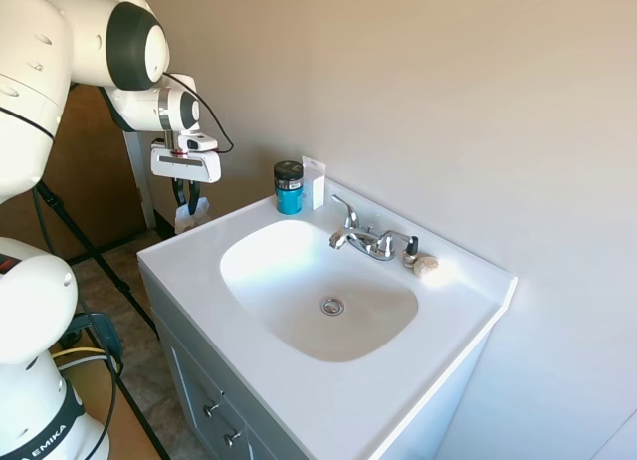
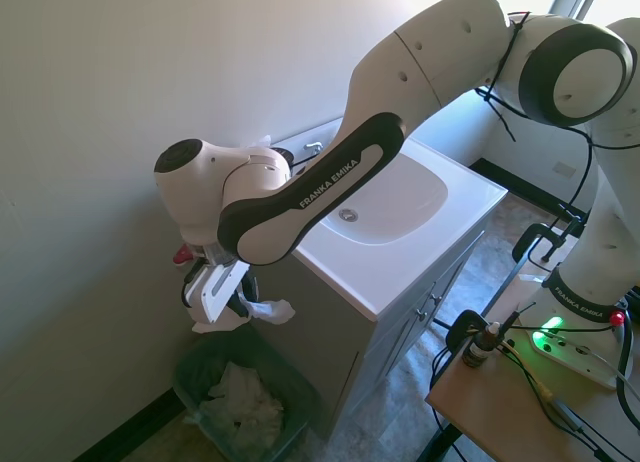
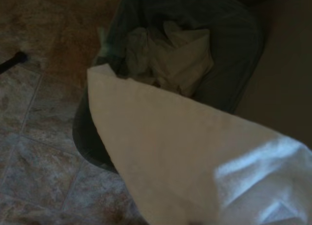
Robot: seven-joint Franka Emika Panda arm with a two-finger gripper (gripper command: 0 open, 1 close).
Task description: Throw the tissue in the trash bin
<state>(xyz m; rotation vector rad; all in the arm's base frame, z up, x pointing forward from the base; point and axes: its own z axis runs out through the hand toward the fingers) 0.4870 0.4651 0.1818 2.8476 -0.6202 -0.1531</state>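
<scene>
Pincer (image 2: 238, 304) at lower left grips the tissue (image 2: 262, 311), hanging above the trash bin (image 2: 200, 367). Released off-centre, the light paper could drift past the rim onto the floor.

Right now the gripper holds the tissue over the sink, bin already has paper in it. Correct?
Not over the sink. The second exterior view shows the gripper holding the tissue beside the vanity, above the bin. The bin does already hold paper.

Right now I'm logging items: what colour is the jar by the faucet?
Blue jar, black lid; first exterior view.
</scene>
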